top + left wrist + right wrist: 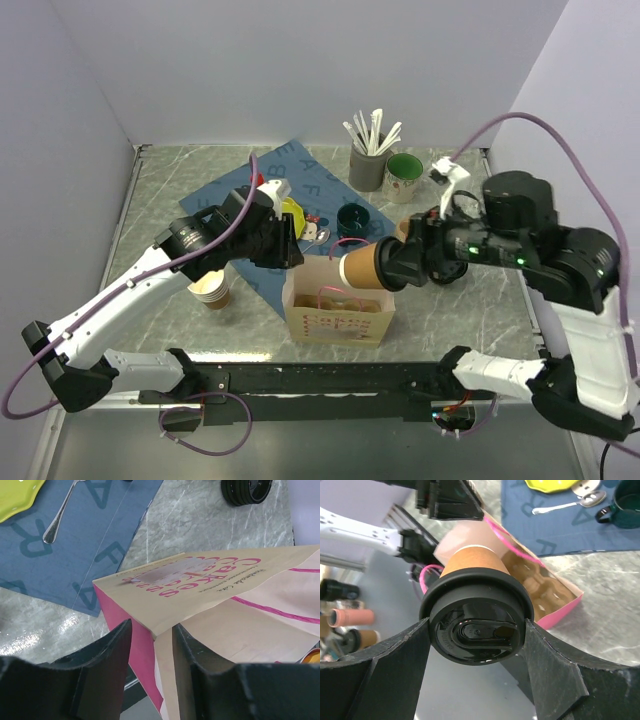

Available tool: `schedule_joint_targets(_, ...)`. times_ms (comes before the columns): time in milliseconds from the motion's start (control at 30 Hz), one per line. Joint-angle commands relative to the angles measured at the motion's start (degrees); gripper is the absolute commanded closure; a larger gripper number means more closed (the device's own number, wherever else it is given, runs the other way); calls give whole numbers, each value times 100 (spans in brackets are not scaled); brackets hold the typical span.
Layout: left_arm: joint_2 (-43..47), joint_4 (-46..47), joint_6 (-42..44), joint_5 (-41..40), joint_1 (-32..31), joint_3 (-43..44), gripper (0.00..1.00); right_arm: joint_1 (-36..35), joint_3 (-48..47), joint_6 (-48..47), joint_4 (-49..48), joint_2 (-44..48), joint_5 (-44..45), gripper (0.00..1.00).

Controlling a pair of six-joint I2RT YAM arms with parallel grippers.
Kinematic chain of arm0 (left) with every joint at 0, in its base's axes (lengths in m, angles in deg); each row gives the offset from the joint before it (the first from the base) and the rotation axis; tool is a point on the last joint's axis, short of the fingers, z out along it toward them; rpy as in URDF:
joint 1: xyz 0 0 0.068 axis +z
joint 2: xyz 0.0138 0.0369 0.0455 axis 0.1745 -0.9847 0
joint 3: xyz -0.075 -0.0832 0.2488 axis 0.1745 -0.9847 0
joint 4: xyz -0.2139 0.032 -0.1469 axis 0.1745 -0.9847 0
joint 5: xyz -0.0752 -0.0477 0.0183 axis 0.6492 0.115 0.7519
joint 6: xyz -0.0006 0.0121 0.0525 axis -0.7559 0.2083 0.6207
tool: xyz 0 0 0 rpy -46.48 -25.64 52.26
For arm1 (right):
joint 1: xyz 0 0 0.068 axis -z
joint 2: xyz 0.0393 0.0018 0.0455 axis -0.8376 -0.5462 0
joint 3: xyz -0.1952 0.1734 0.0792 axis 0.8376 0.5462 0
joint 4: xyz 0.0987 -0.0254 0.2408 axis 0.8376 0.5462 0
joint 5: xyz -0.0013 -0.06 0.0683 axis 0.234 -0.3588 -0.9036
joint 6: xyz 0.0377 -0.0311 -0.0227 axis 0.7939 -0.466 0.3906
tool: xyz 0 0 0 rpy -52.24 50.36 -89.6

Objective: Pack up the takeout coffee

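Gripping the takeout coffee (pixel 360 266) at its black lid (pixel 477 630), the right fingers (pixel 402 655) are clenched on either side of the rim; the cup lies on its side in the air, base towards the left arm, above the far right rim of the open paper bag (pixel 338 318); the bag stands on the worktop (pixel 450 315) between the two arms. The top view shows the brown cup wall and the black lid; the right wrist view looks straight at the lid's sip hole and, past it, down into the bag, where a moulded cardboard tray (pixel 532 582) lines the bottom. The left wrist view shows what neither other view does: the left fingers (pixel 107 665) stand apart, released, one on either side of the bag's upper corner, with the pink side panel and the pale inner wall between them; whether either touches the paper is unclear; from above, that arm shows only as a dark mass at the bag's left rim. Behind the bag lies a blue mat (pixel 300 175) with a yellow plate (pixel 15 500) and a spoon (pixel 59 515); a dark mug (pixel 352 218) stands beside them; only the top view takes in the stack of paper cups (pixel 213 290) left of the bag, a green-lined mug (pixel 403 175) and a grey holder of white stirrers (pixel 368 165) at the back.
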Motion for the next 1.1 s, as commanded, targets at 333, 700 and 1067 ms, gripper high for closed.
schedule_joint_targets(333,153,273,-329,142,18,129,59,-1408,-14,-456,447,-883,2168,51)
schedule_joint_targets(700,-5,10,-496,107,26,137,71,-1812,540,-728,183,-865,2591,52)
schedule_joint_targets(1067,-207,-369,-66,380,18,392,68,-1918,813,-395,183,-830,2810,53)
